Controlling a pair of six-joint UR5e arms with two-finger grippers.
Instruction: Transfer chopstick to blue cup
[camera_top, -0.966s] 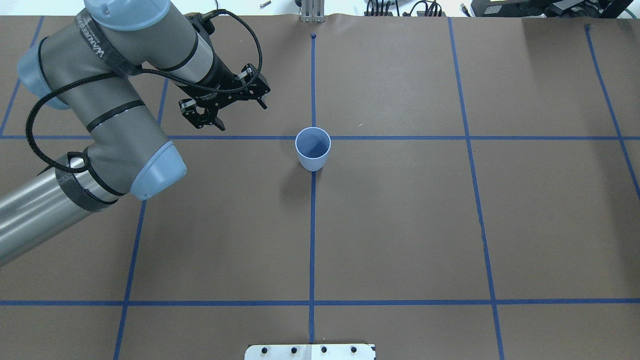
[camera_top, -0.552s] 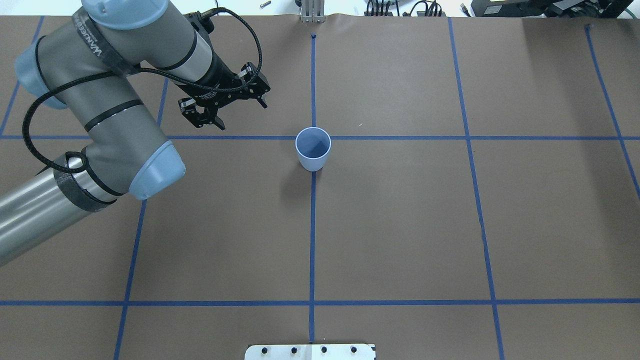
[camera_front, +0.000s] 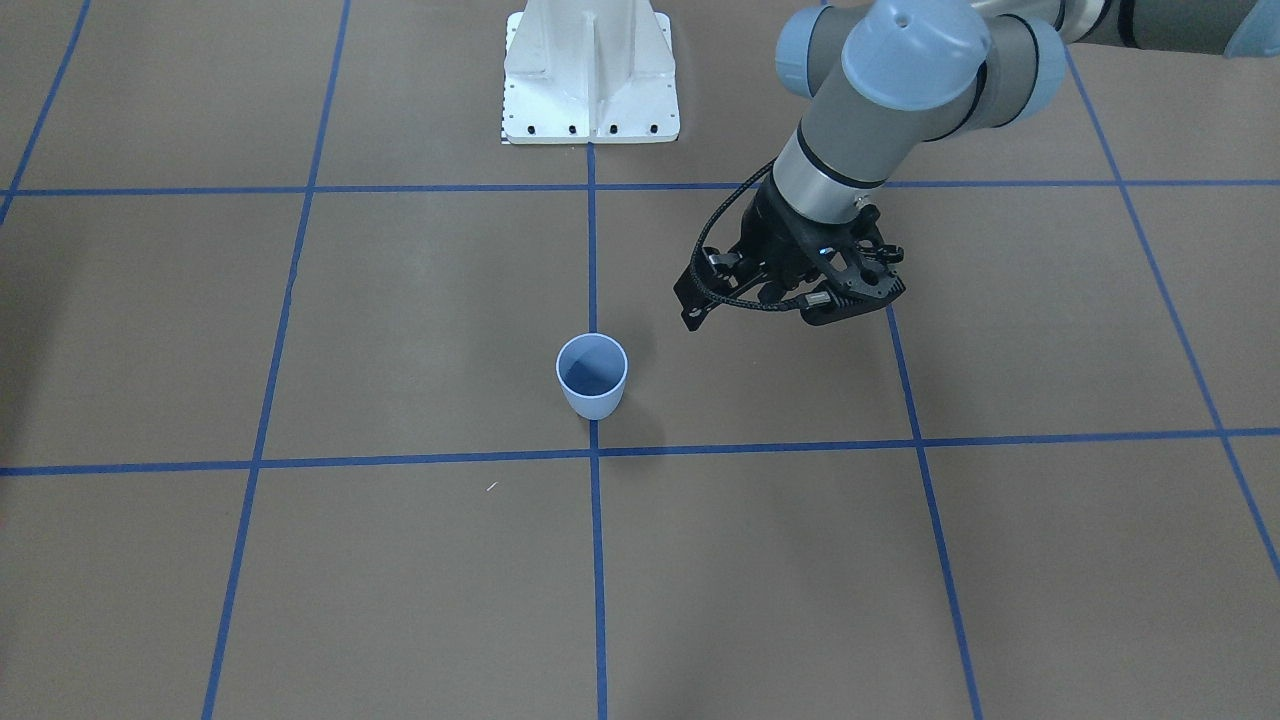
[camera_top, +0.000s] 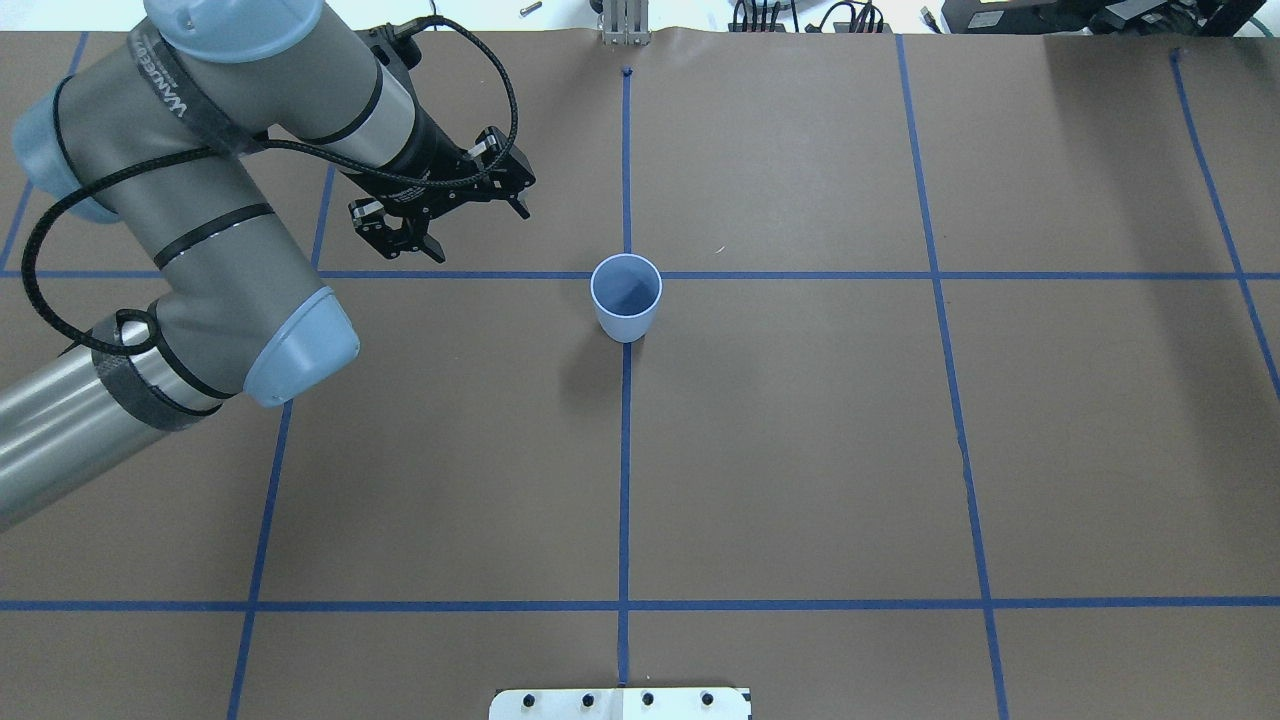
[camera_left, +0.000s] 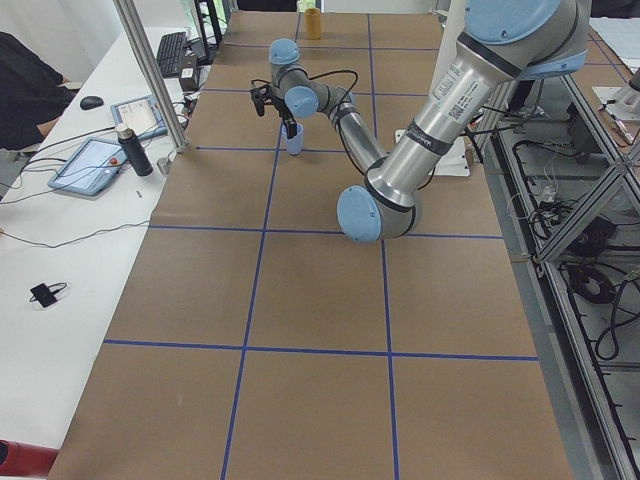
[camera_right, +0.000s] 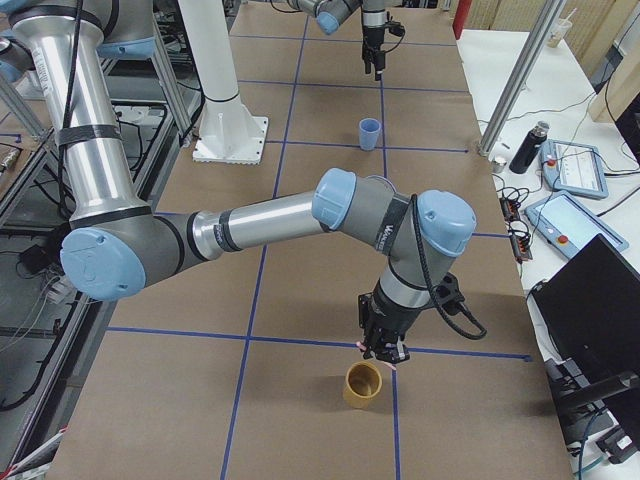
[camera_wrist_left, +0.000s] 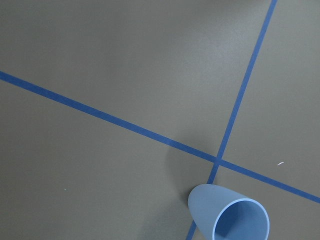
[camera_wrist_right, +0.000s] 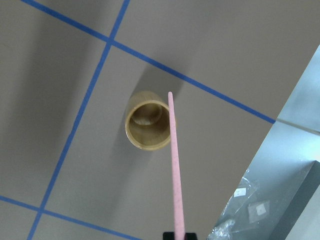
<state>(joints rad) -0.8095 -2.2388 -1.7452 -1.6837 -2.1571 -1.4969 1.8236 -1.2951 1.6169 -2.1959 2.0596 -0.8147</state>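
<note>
The blue cup stands upright and empty at the crossing of two tape lines; it also shows in the front view and the left wrist view. My left gripper is open and empty, hovering to the cup's left, also seen in the front view. My right gripper is far off at the table's right end, shut on the pale pink chopstick. The stick's tip hangs over a tan wooden cup.
The tan cup stands near the table's right end. The white robot base is in front of the blue cup. A side bench holds tablets and a bottle. An aluminium post rises at the table's far edge.
My left arm and open gripper have drifted slightly left, away from the blue cup. The cup has not moved.
</note>
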